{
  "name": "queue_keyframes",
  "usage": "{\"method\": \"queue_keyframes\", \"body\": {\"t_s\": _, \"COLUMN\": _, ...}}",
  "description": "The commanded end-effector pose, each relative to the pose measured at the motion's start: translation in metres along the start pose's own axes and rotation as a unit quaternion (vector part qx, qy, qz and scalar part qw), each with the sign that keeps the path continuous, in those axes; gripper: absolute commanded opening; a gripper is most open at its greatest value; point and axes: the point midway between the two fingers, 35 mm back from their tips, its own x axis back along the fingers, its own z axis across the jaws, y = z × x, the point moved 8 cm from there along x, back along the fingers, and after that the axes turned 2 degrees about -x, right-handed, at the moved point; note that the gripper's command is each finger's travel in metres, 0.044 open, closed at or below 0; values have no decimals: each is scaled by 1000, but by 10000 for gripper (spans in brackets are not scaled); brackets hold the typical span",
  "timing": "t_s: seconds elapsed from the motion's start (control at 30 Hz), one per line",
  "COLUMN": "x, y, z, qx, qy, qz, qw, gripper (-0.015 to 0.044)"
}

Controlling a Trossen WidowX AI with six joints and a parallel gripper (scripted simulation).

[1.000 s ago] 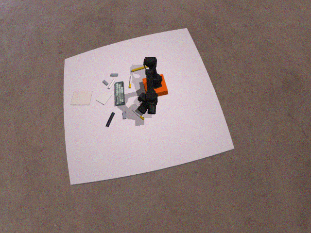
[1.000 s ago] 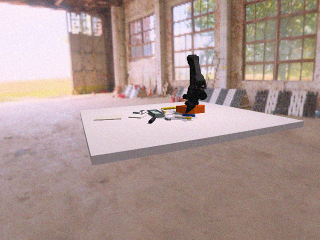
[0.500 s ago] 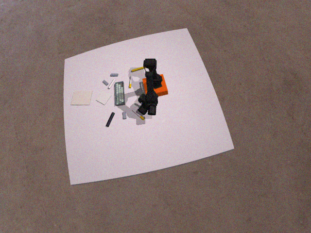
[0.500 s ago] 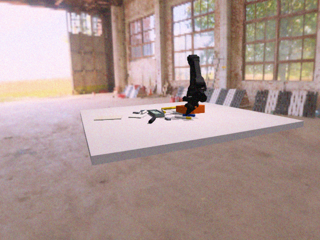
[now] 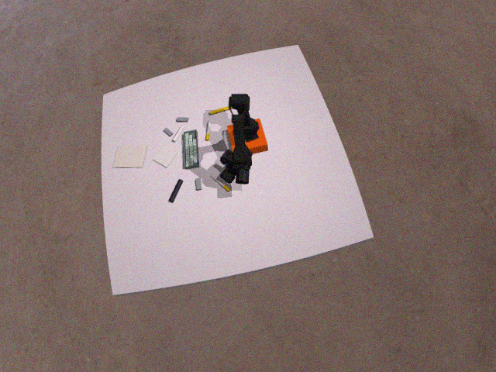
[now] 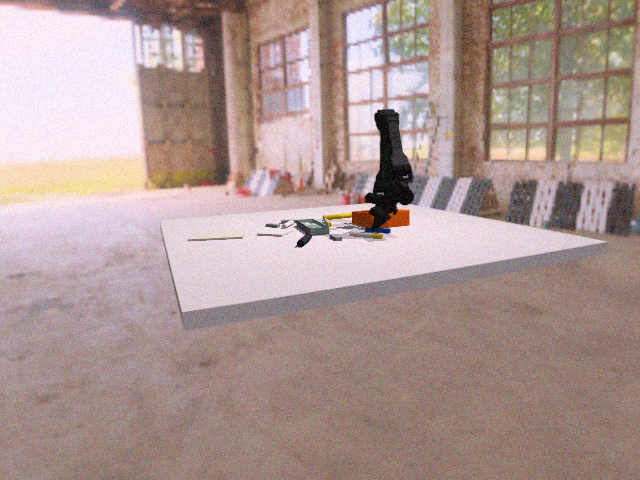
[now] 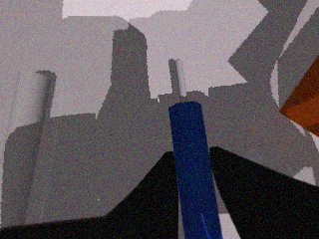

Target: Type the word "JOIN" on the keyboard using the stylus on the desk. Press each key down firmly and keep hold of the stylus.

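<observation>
Standing over the flat, pale surface (image 5: 240, 240) (image 6: 361, 268) (image 7: 219, 30), the matte black arm (image 5: 242, 136) (image 6: 390, 149) partly covers an orange, straight-edged block (image 5: 262, 136) (image 6: 400, 218) (image 7: 306, 107) in the top view. The keyboard (image 5: 191, 149) (image 6: 312, 226) is a dark green-grey rectangle with rows of pale keys, located apart from the arm's base. A dark cylindrical rod (image 5: 175, 191) (image 6: 303, 240) and a thin, square cream sheet (image 5: 130, 156) (image 6: 217, 236) lie beyond it. The stylus cannot be made out from above.

In the exterior view, the arm rises in angular segments, with its fingers (image 6: 381, 219) directed down at the smooth blue stylus (image 6: 384, 230) (image 7: 191, 164). The stylus is near the front face of the block and beside a slim pen with a yellow end (image 5: 226, 187) (image 6: 377, 236).

In the wrist view, the black, tapered fingers are closed on the stylus, one on each side of its faceted blue barrel. The narrow grey tip projects beyond the fingers, well clear of a rounded pale rod (image 7: 32, 100).
</observation>
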Motion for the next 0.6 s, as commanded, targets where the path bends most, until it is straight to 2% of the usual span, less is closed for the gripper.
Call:
{"method": "queue_keyframes", "body": {"t_s": 0.0, "x": 0, "y": 0, "z": 0, "qx": 0, "qy": 0, "qz": 0, "qw": 1000, "gripper": 0}}
{"method": "queue_keyframes", "body": {"t_s": 0.4, "x": 41, "y": 23, "z": 2, "qx": 0, "qy": 0, "qz": 0, "qw": 1000, "gripper": 0}}
{"method": "queue_keyframes", "body": {"t_s": 0.57, "x": 41, "y": 23, "z": 2, "qx": 1, "qy": 1, "qz": 2, "qw": 1000, "gripper": 0}}
